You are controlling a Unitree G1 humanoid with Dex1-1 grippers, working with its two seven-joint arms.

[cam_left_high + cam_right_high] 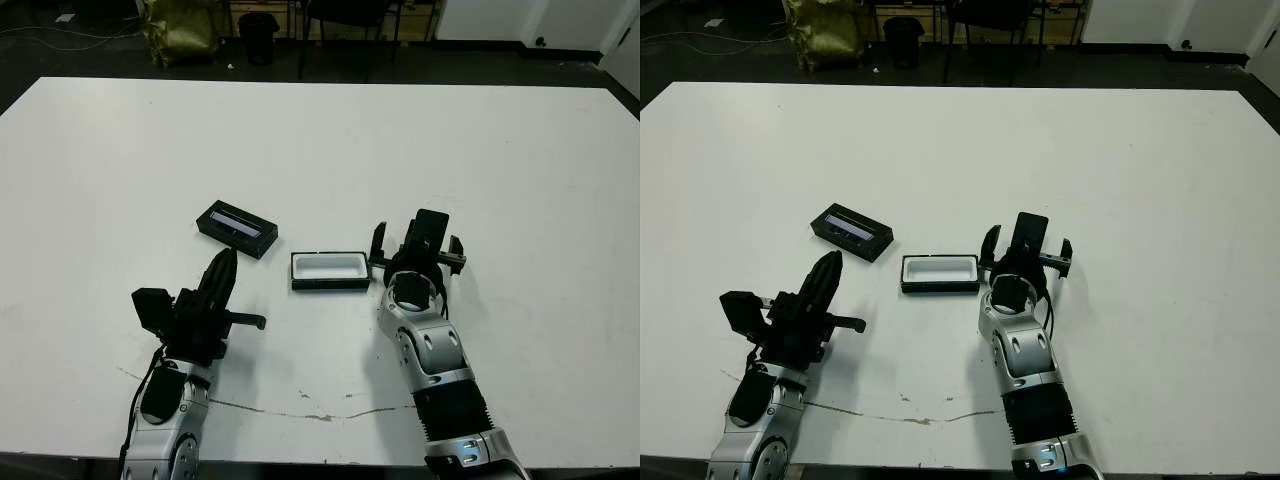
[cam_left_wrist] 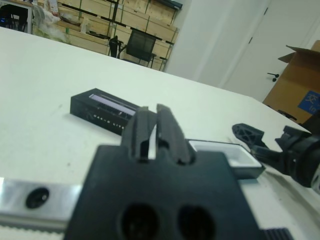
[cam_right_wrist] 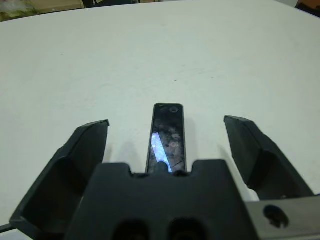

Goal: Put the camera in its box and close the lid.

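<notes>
The camera (image 3: 167, 136), a slim black bar, lies flat on the white table just right of the box. My right gripper (image 3: 167, 125) is open and straddles it, one finger on each side, with neither touching it. In the head views the camera (image 1: 431, 231) shows between those fingers. The box (image 1: 329, 269), a black tray with a white lining, stands open and empty at the middle front. The lid (image 1: 237, 229) lies apart to the box's far left, pale strip up. My left gripper (image 1: 224, 268) is shut on nothing, pointing at the lid from the near side.
The table's front edge (image 1: 300, 462) runs close below both arms, with a thin crack line (image 1: 300, 410) in the surface there. Beyond the far edge are a dark floor, chairs (image 1: 345, 25) and an olive bag (image 1: 180, 28).
</notes>
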